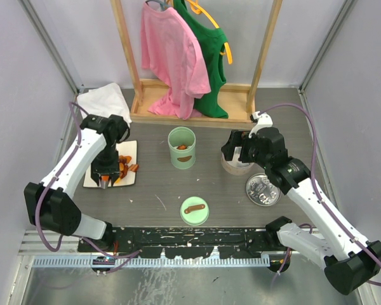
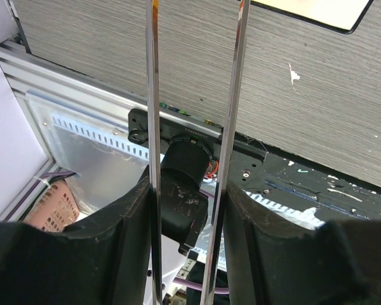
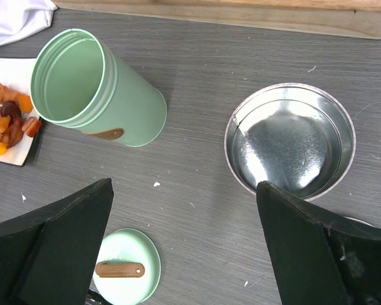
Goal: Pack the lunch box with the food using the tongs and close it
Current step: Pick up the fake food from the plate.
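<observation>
Grey wood-grain counter [image 1: 159,184], left pincer [image 1: 105,170] clamped on thin metal tongs [image 2: 153,127] over white plate [image 1: 89,181] of food [image 1: 126,164] at left, right pincer [image 3: 184,187] spread wide above steel bowl [image 3: 292,146], open green lunch box [image 1: 181,147] between, lid [image 1: 194,210] nearer.

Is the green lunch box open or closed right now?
Open: the lunch box stands upright, mouth uncovered; its lid lies apart on the table.

A white plate [image 1: 131,147] lies at the bench's [image 1: 159,190] left edge. The lunch box [image 1: 181,147] stands centrally, its lid [image 1: 194,210] by the near edge.
</observation>
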`<state>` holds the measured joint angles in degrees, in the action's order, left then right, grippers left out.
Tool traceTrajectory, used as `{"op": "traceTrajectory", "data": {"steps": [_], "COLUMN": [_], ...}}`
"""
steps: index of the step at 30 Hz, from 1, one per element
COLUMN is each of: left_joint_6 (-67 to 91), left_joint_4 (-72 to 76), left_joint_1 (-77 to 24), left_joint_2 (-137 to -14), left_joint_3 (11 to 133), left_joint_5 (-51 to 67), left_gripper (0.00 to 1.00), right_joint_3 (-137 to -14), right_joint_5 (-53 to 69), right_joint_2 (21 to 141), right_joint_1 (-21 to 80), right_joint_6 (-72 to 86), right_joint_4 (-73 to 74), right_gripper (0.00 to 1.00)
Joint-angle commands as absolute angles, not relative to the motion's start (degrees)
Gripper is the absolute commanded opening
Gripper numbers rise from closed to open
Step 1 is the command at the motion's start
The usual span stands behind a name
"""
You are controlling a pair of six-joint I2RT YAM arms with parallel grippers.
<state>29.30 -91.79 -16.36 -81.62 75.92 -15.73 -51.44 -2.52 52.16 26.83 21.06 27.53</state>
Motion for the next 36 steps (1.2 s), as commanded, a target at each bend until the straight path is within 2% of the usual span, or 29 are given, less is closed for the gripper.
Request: {"op": "traceTrajectory", "data": {"steps": [1,7,13,17,21,26,36], "left_joint_6": [28.7,27.4,28.8,29.4,28.9,27.8,25.9], "left_joint_4": [-99.5,-97.4,-96.7,-97.1,-96.9,-95.3,-91.5], "left_joint_1": [-16.0,-16.1,-14.6,-13.3,-13.2,-13.0,-12.7], "left_joint_2": [-82.6,-84.4,-83.7,-82.8,-83.5,-82.5,-81.1], "left_joint_3": [76.1,75.1,73.6,73.4,73.9,74.6,71.1], "left_joint_5": [-16.2,-14.6,-18.8,-20.5,-19.5,-15.5,-7.9], "left_gripper": [0.44,0.45,0.36,0.34,0.36,0.44,0.45], "right_joint_3": [-54.1,-54.2,-54.6,-55.0,-55.2,-55.0,-55.5], "right_joint_5": [-3.6,-3.5,-3.6,-3.4,-3.5,-3.7,-3.0], "right_joint_2": [52.2,52.6,52.8,53.1,52.9,52.7,53.8], "right_joint_1": [26.5,26.5,26.4,26.4,26.4,26.4,26.4], "right_joint_6": [20.0,20.0,20.0,20.0,19.8,19.9,20.5], "right_joint_4": [25.9,25.9,26.2,26.2,26.4,26.5,26.5], "right_gripper": [1.00,1.00,1.00,1.00,1.00,1.00,1.00]}}
